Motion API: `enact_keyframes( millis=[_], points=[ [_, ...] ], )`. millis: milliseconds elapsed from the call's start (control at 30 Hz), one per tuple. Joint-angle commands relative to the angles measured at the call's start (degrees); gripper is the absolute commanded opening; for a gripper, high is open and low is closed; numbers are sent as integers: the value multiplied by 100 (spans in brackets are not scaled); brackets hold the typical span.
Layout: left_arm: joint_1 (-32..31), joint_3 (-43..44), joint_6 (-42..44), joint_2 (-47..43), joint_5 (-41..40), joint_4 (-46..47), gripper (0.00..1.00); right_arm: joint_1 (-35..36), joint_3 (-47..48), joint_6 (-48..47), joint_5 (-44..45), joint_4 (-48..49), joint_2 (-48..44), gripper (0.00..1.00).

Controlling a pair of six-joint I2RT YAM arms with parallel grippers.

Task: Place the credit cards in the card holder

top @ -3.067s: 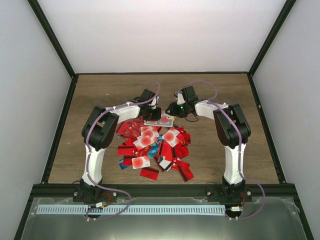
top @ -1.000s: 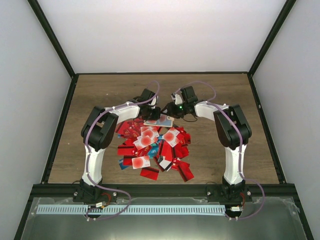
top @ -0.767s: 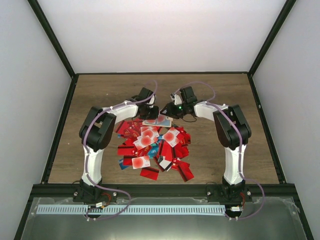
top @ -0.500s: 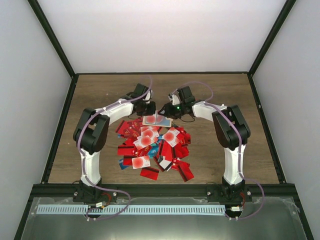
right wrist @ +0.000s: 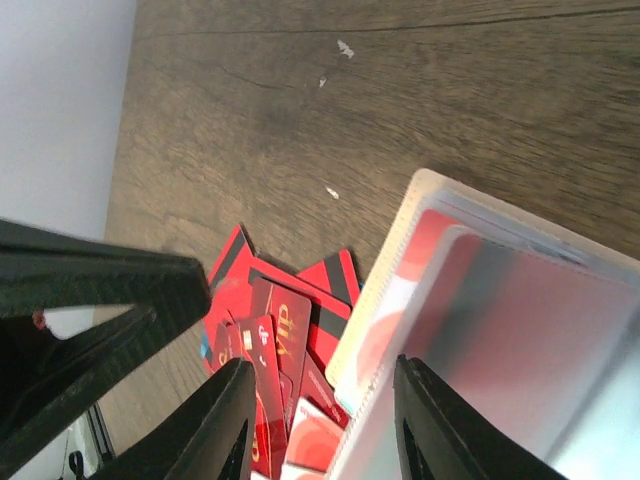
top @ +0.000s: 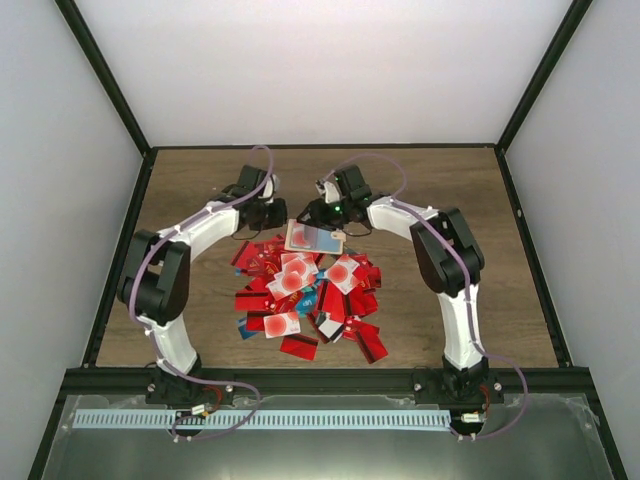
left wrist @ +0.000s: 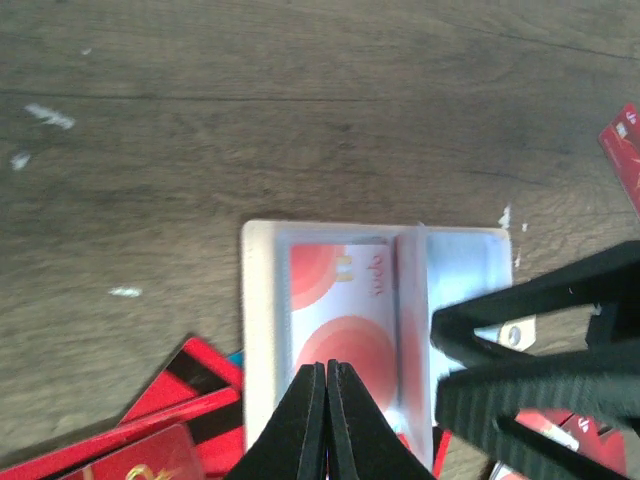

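Observation:
The card holder [top: 313,237] lies at the far edge of the pile of credit cards [top: 305,295], with a white, red-blotted card [left wrist: 345,320] inside its beige rim [left wrist: 258,300]. My left gripper [top: 278,216] is shut and empty, its tips [left wrist: 327,366] hovering over that card. My right gripper [top: 312,218] stands part open at the holder's left end. One of its fingers [right wrist: 425,420] lies over the holder [right wrist: 400,260] and the other [right wrist: 225,420] is above red cards [right wrist: 270,330]. Nothing is pinched between them.
The wooden table [top: 200,290] is boxed in by white walls and a black frame [top: 120,260]. Loose red cards [left wrist: 180,410] lie beside the holder, and one more [left wrist: 625,145] sits at the right edge of the left wrist view.
The left arm has swung left and back, uncovering the holder and its card. The right gripper has shifted a little left. Neither gripper's opening has changed.

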Motion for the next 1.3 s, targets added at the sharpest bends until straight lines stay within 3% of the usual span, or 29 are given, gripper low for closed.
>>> enact_keyframes(
  millis=[0, 233, 400, 600, 867, 1033, 1267],
  points=[
    [188, -424, 26, -397, -38, 107, 4, 192, 475, 100, -2, -157, 420, 40],
    [335, -916, 52, -802, 5, 228, 4, 291, 842, 152, -194, -118, 816, 40],
    [328, -1145, 45, -1081, 47, 151, 5, 292, 773, -41, -194, -165, 564, 40],
    [265, -1676, 79, -1585, 12, -135, 18, 291, 178, -364, 18, -256, -222, 41],
    [91, -2628, -93, -2345, 274, -311, 38, 361, -1742, -352, -86, 305, -1476, 42],
    [45, -3161, -202, -2683, 577, -122, 47, 568, -2325, -361, -547, 722, -1590, 42],
    [33, -3613, -332, -2481, 1043, 504, 51, 632, -2475, -325, -851, 1056, -1259, 42]
  ],
)
